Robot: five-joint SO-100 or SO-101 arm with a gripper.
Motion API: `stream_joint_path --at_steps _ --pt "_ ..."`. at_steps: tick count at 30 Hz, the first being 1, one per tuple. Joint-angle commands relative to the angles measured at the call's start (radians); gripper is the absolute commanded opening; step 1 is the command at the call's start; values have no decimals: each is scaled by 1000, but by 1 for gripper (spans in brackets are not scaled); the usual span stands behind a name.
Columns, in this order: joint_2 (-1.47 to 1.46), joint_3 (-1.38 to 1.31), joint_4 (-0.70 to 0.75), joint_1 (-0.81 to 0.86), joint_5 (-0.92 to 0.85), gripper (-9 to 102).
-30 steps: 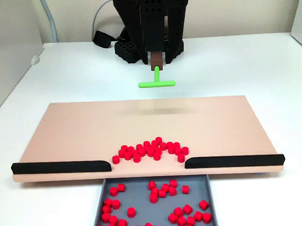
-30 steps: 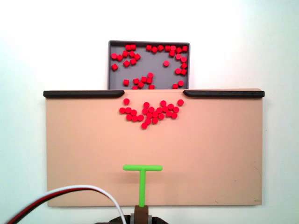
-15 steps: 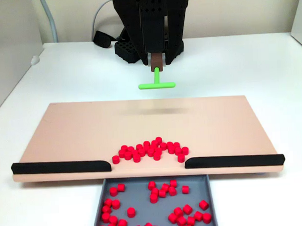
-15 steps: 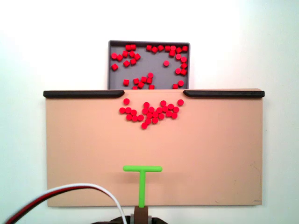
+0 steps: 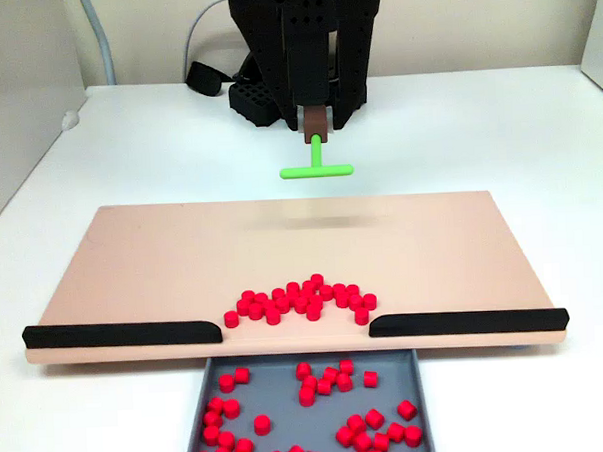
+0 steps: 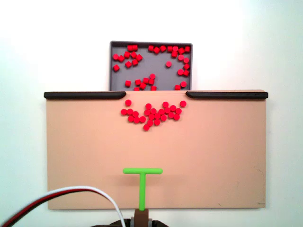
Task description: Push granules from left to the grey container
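Observation:
A cluster of red granules (image 5: 300,302) (image 6: 154,113) lies on the beige board (image 5: 163,262) (image 6: 213,151), just before the gap between its two black strips. More granules lie scattered in the grey container (image 5: 286,389) (image 6: 156,64) beyond that gap. My gripper (image 5: 317,120) (image 6: 142,215) is shut on the brown handle of a green T-shaped pusher (image 5: 316,170) (image 6: 142,171). The pusher hangs above the board's edge nearest the arm, well away from the granules, with its shadow on the board below.
Black strips (image 5: 121,334) (image 5: 466,322) line the board's container-side edge on either side of the gap. The arm's black base (image 5: 251,98) stands behind the board. A red, white and black cable (image 6: 71,194) curves over the board's corner near the arm.
The pusher has drifted a few pixels sideways and slightly back toward the arm's base. The granules have not moved.

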Motion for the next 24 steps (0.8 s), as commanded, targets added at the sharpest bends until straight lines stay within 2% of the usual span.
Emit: stream_joint_path --at_steps 1,11,24 --pt "15 -23 6 6 -14 0" --pt "15 -23 6 6 -41 0" --pt "6 -23 6 49 -160 0"
